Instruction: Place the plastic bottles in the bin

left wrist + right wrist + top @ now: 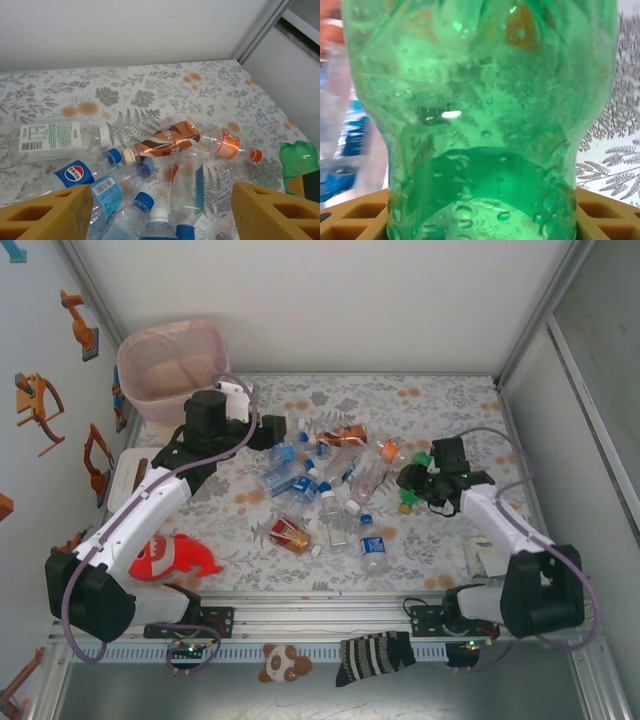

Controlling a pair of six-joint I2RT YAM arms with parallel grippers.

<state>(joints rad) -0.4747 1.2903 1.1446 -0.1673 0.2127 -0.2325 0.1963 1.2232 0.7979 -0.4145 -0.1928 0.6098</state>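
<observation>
The bin (128,375) is seen at the far left corner of the tabletop (450,400), lined with a pink bag. No bottle can be made out inside it from above.

The bottles (320,485) are scattered over the middle of the flowered tabletop, most of them lying on their sides in a loose heap. A bottle with a red label (290,533) and a clear bottle with a blue label (372,550) are found at the near edge of the heap, a little apart from the rest.

The left gripper (161,202) is held open above the left part of the heap, its yellow fingers (47,212) spread wide with nothing clasped between them. Below it a copper-labelled bottle (167,140), a clear bottle with a white label (55,140) and a bottle with a round blue logo (75,174) are seen lying on the tabletop. An orange-labelled bottle (227,145) lies further right.

The right gripper (412,480) is placed at the right side of the heap. A green bottle (480,100) is gripped between its fingers, which are pressed against both sides of it. This bottle is lifted off the tabletop.

A red toy shark (170,558) is seen near the left arm, close to the near edge.
</observation>
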